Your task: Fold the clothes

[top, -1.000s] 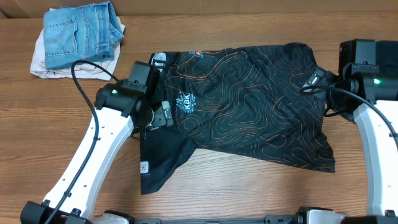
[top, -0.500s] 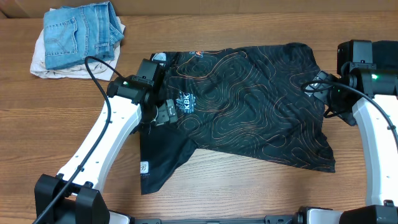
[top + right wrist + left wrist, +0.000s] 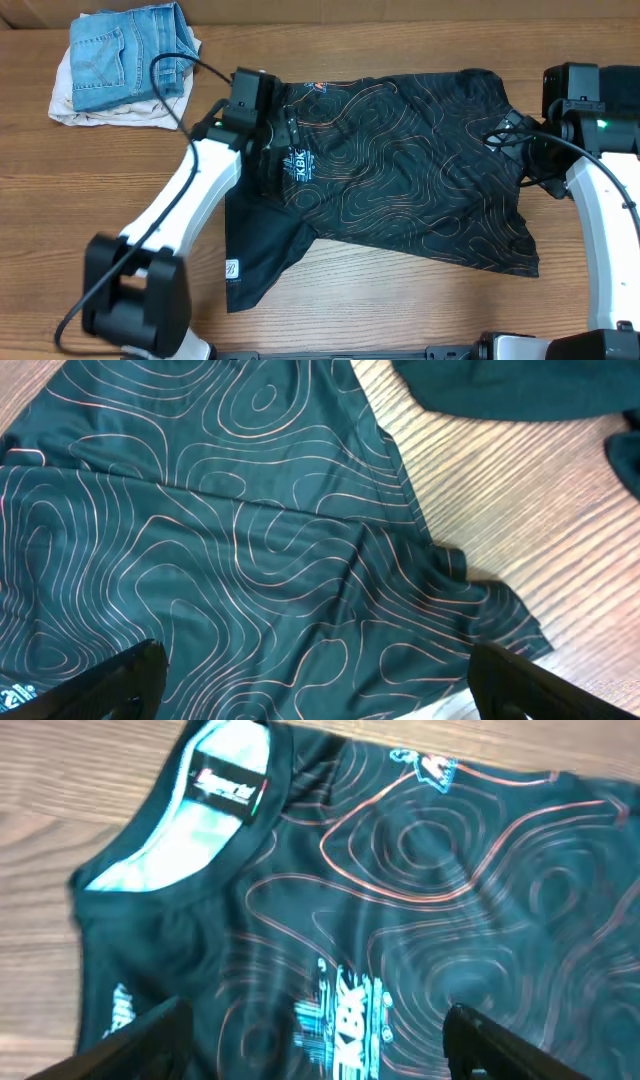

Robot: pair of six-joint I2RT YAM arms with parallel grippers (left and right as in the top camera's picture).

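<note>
The jersey [image 3: 400,170] lies spread across the middle of the table [image 3: 400,320] in the overhead view. Its collar [image 3: 190,810] points to the upper left of the frame, the body runs off to the right, and one sleeve [image 3: 255,265] trails to the lower left. It is mostly flat, though the right wrist view shows a rumpled corner [image 3: 470,610] at the right of that frame, where the cloth meets bare wood. The step in hand looks like taking hold at both ends for a first fold. To do it well, each side should come down on a true edge rather than the middle of the panel and catch both thin layers. The grip needs to be firm, since this fabric probably slides. The lift should stay low and both ends should travel together, so the body does not bunch. That rumpled corner would be better drawn flat first. The left pincer [image 3: 280,135] hangs over the collar end, fingers wide apart and holding nothing. Its fingers straddle the chest print [image 3: 345,1025] at the bottom of its wrist view, with the collar just ahead at the upper left. Whether its tips touch the cloth I cannot tell. The right pincer [image 3: 505,130] sits at the jersey's right edge, likewise spread and empty, above the contour-lined cloth. A folded pile of jeans [image 3: 130,50] rests well apart at the upper left.
</note>
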